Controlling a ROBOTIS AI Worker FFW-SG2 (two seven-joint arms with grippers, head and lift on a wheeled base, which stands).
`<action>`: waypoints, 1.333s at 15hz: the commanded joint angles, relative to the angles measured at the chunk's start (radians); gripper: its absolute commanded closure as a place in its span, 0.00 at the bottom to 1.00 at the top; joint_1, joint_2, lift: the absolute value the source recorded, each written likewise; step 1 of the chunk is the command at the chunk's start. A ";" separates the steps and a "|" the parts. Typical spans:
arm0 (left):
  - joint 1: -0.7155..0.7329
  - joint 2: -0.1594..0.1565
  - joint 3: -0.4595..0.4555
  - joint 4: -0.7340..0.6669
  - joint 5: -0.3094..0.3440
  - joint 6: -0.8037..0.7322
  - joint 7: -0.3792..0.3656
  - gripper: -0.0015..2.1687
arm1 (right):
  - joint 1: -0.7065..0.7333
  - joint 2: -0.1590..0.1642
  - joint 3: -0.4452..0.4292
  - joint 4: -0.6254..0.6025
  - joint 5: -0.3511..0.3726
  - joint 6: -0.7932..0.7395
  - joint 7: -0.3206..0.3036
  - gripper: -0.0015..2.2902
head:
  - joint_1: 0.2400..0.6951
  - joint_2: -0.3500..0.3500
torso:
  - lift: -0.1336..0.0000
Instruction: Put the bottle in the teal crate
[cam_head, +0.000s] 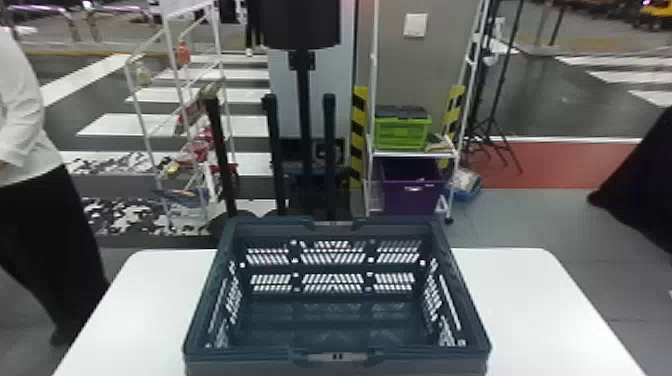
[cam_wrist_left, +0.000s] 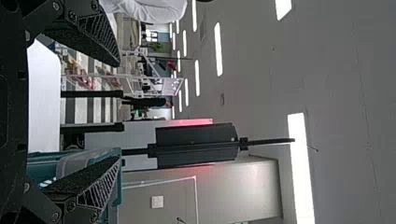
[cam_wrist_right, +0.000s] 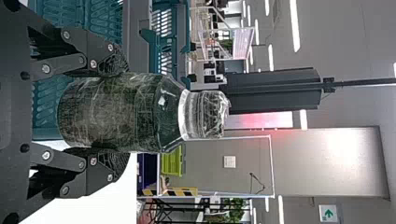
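Note:
The teal crate (cam_head: 336, 367) stands open on the white table in the head view, its floor bare. In the right wrist view, my right gripper (cam_wrist_right: 109, 112) is shut on the dark, clear-capped bottle (cam_wrist_right: 116, 112), one finger against each side of its body. The teal crate (cam_wrist_right: 154, 30) appears beyond the bottle there. My left gripper (cam_wrist_left: 100, 112) is open in the left wrist view, nothing between its spread fingers, with part of the teal crate (cam_wrist_left: 116, 186) behind one of them.
The white table (cam_head: 525, 300) extends to both sides of the crate. Behind it stand a dark post stand (cam_head: 304, 100), a white wire rack (cam_head: 172, 75) at the left, and a shelf with a green crate (cam_head: 401, 132) and a purple bin (cam_head: 412, 195).

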 joint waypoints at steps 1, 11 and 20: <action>-0.001 0.000 -0.001 0.000 0.000 0.000 0.000 0.09 | -0.001 0.000 -0.001 0.001 0.000 0.000 0.000 0.82 | 0.57 0.50 | 1.00; -0.005 0.000 -0.001 0.002 0.002 0.024 0.000 0.09 | 0.002 0.000 0.001 -0.008 0.000 -0.003 0.000 0.82 | 0.57 0.50 | 1.00; -0.001 0.000 0.001 0.009 0.005 0.024 0.000 0.09 | -0.047 -0.009 -0.031 -0.227 -0.008 0.252 0.000 0.82 | 0.57 0.50 | 1.00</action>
